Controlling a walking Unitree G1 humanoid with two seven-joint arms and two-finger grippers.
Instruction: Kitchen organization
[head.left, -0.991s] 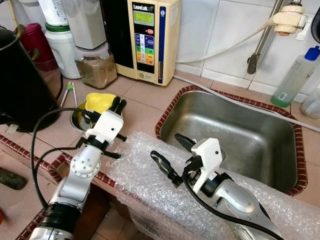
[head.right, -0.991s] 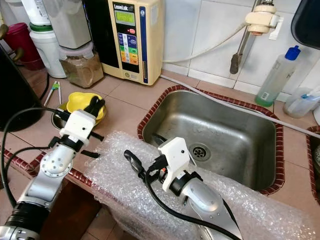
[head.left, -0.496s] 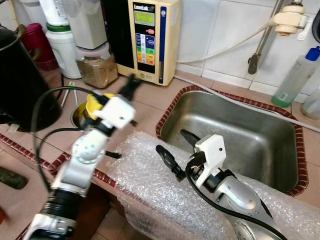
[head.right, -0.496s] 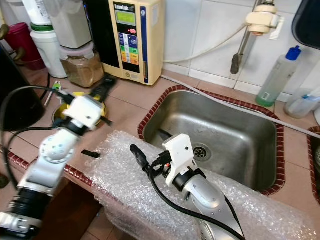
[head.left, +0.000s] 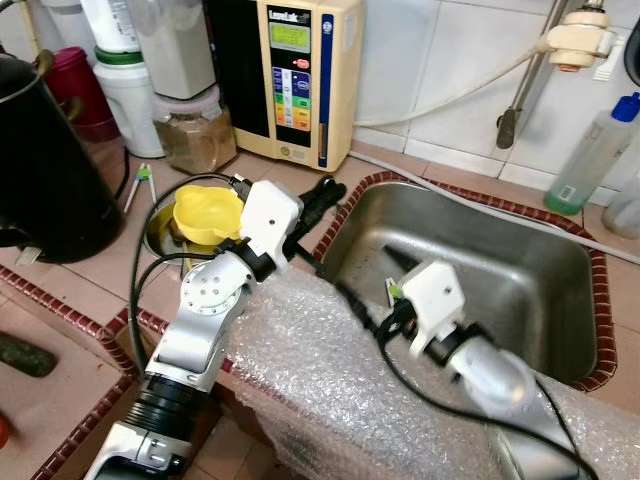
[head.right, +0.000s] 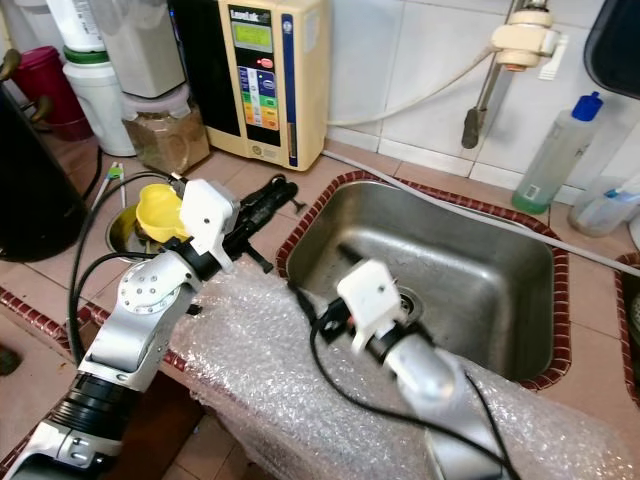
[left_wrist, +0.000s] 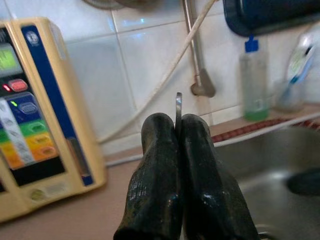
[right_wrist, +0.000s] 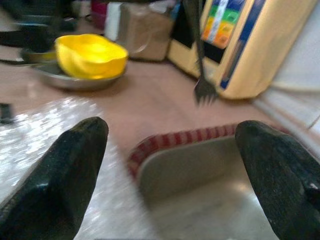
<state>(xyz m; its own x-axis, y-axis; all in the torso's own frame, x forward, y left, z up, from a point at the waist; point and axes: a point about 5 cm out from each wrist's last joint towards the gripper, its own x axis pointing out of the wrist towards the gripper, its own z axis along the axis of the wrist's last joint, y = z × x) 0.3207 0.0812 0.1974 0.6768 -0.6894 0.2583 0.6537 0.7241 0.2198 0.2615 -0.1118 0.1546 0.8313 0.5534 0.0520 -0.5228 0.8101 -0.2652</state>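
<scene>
A kitchen counter of reddish tiles, with a steel sink set into it as the landmark. Far to the sink's left stands a black pot. Nearer the sink, a yellow bowl rests in a shallow metal dish. Behind these, against the tiled wall, are a jar of brown grains and a cream water purifier.

The left gripper hovers well above the sink's left rim, its two black fingers pressed together on a thin metal fork, whose tines show beside the purifier in the right wrist view.

Bubble wrap covers the counter edge in front of the sink. The right gripper reaches over it towards the sink's front-left corner, blurred, with its fingers spread wide apart and nothing between them.

Behind the sink's right end stands a clear bottle with a blue cap.
</scene>
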